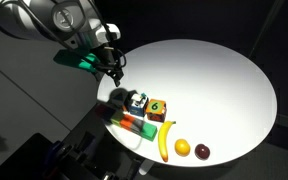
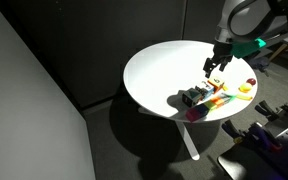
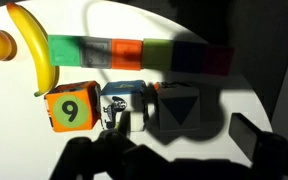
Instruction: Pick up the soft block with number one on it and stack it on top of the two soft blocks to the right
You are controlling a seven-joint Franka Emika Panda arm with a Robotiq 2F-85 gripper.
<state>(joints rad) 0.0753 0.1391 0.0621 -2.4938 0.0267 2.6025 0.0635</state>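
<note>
Three soft cubes (image 1: pixel 137 101) are lined up on the tabletop (image 1: pixel 214 80); the soft block with number nine is placed at the left in the wrist view, just beside the white cube with black pictures. The tool (image 1: pixel 113 70), released, is best centred over it before descent.

Both exterior views overlook the table (image 1: pixel 224 70) (image 2: pixel 159 70) from afar — wrist view close.

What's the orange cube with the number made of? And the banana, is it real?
Orange numbered cube: probably foam or cloth; matte faces, soft rounded edges. Banana: likely plastic; smooth, evenly yellow, faint sheen, but possibly real.
</note>
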